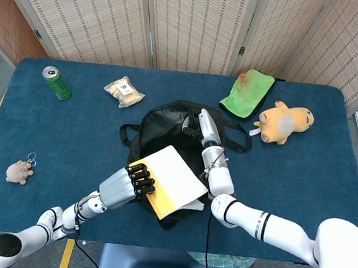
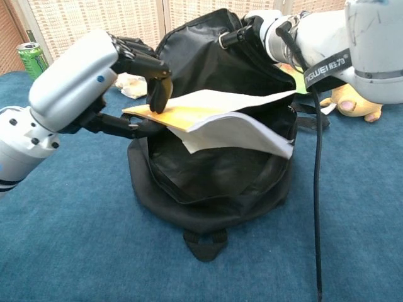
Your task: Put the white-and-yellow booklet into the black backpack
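The black backpack (image 1: 160, 129) (image 2: 208, 189) sits mid-table with its mouth held wide open toward me. My right hand (image 1: 206, 126) (image 2: 264, 28) grips the upper rim of the opening and lifts it. My left hand (image 1: 128, 183) (image 2: 129, 82) holds the white-and-yellow booklet (image 1: 173, 181) (image 2: 214, 116) by its yellow edge. The booklet lies roughly flat right over the bag's mouth, its loose white pages drooping toward the inside.
A green can (image 1: 56, 82) stands at the far left, a snack packet (image 1: 124, 91) behind the bag. A green cloth (image 1: 248, 92) and a yellow plush toy (image 1: 285, 122) lie at the far right. A small keyring toy (image 1: 20, 171) is near the left edge.
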